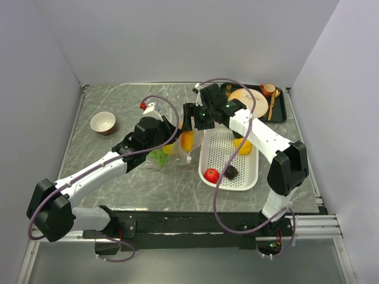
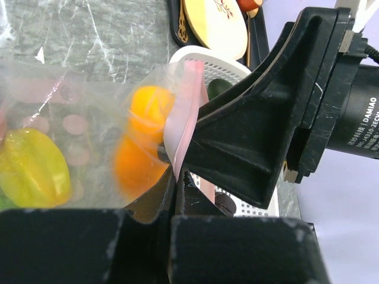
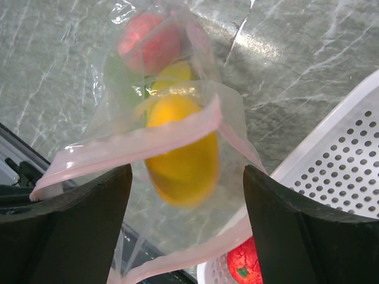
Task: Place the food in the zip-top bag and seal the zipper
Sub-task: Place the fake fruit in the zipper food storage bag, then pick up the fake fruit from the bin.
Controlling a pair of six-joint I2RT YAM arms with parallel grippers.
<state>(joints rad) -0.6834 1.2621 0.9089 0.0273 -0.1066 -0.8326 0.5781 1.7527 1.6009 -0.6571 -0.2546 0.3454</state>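
Nearby, basket (image 1: 243,171) just beside zip-top bag (image 1: 182,149).

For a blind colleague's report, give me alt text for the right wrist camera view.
Open right fingers flank a clear zip-top bag, its pink zipper unsealed, with an orange mango, yellow bell pepper and peach inside. At right, a white perforated basket holds a red tomato.

A high rear camera overlooks the table (image 1: 100,103); both wrist cameras, close in, share the zip-top bag (image 3: 234,121).
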